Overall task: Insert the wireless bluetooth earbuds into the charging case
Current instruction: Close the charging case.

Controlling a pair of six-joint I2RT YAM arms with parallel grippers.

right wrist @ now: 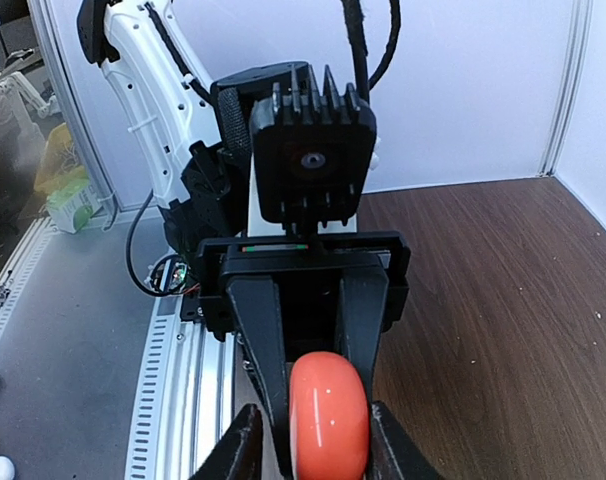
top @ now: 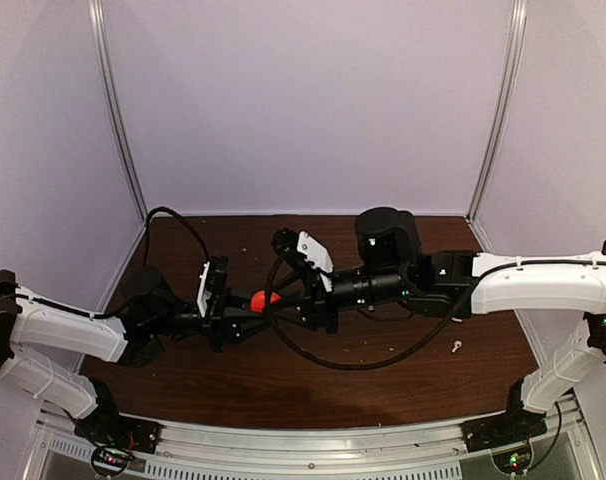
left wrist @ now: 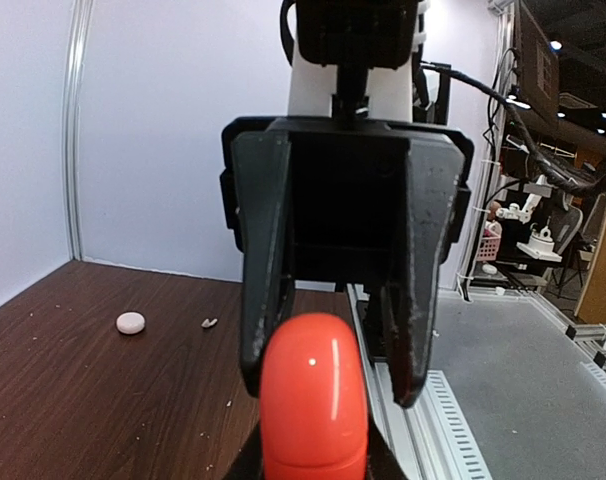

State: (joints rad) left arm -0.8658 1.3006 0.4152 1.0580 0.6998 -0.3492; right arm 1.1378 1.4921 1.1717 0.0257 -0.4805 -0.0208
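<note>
- Charging case [top: 264, 298], red-orange and glossy, hangs above the tabletop [top: 383, 390], caught between both arms.
- The left claw [top: 245, 303] is clenched on the case's left end.
- The right claw [top: 283, 300] straddles the case's right end; I cannot tell whether its pads press the shell.
- One white earbud [top: 456, 346] lies on the tabletop, well to the right of the case.
- The earbud looks light, hard and slippery, and likely to skitter. It is best pinched across its bulbous head, with the stem left free.
</note>
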